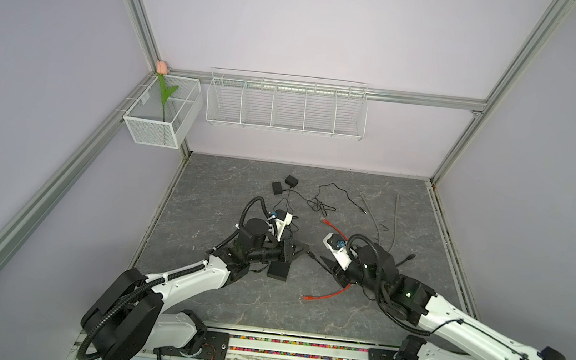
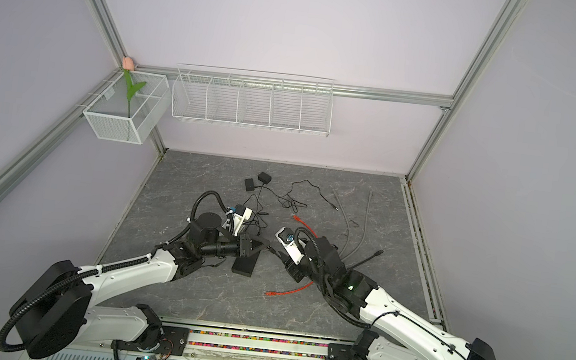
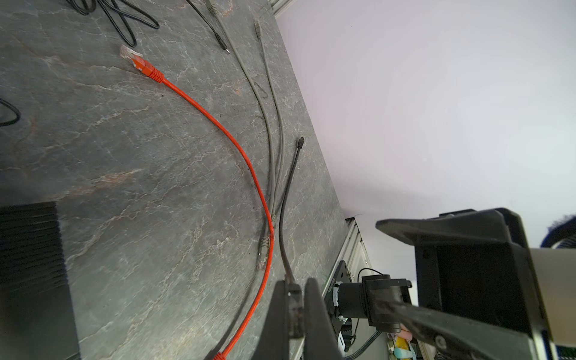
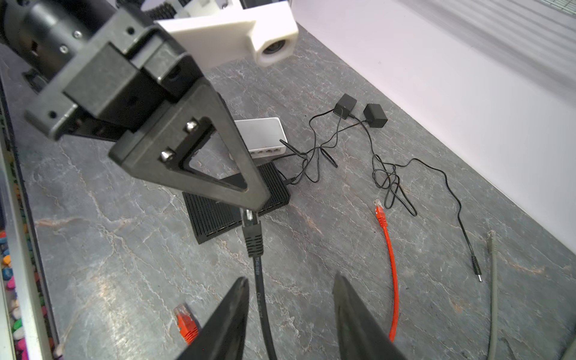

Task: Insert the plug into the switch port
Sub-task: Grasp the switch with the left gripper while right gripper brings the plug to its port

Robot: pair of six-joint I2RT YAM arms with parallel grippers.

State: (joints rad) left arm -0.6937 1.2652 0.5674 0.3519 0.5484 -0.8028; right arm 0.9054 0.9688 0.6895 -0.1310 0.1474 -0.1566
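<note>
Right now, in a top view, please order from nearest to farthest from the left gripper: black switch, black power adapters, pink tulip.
1. Black switch, on the table, close by the left gripper.
2. Black power adapters, at the table's back.
3. Pink tulip, in the back left mesh basket.

Light is even and diffuse, from above. The pale walls (image 1: pixel 335 26) are bright with no glare. In both top views soft shadows lie under the arms on the grey tabletop (image 1: pixel 222 187). The wide-angle lens splays the frame posts (image 1: pixel 524 49) outward.

Right wrist view: the right gripper (image 4: pixel 291 277) fingers are blurred at close range and the black plug (image 4: pixel 253 237) is sharp.

Left wrist view: the black switch (image 3: pixel 28 265) is dark and soft.
</note>
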